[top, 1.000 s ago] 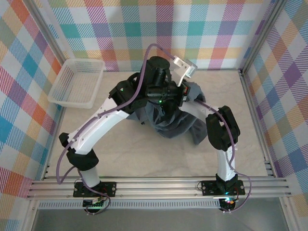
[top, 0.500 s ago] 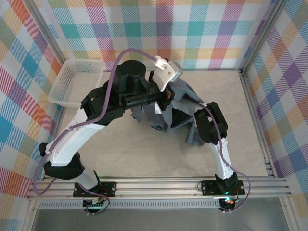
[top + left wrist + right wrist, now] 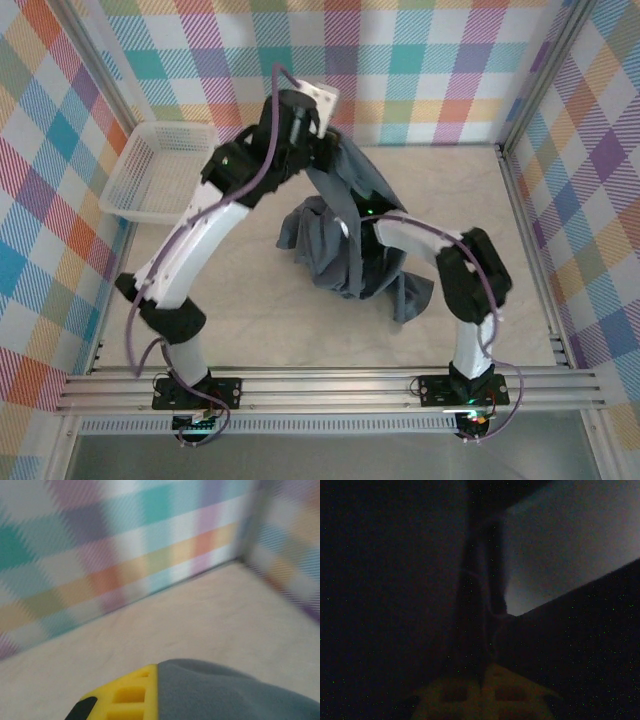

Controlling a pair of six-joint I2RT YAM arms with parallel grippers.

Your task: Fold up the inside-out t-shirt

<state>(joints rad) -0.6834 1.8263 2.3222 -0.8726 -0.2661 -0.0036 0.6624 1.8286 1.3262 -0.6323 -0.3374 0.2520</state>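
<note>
Item 1: inside-out t-shirt (image 3: 345, 250), slate blue-grey. I see one edge lifted high near the back wall, the rest hanging in a bunch onto the table (image 3: 250, 310) centre.
Item 2: left gripper (image 3: 322, 152), raised, pinched tight on the cloth beside its yellow finger (image 3: 125, 697).
Item 3: right gripper (image 3: 482, 692), buried in dark folds, clamped together on a ridge of the shirt.
Item 4: white basket (image 3: 160, 170), back left, well apart from the shirt.
</note>
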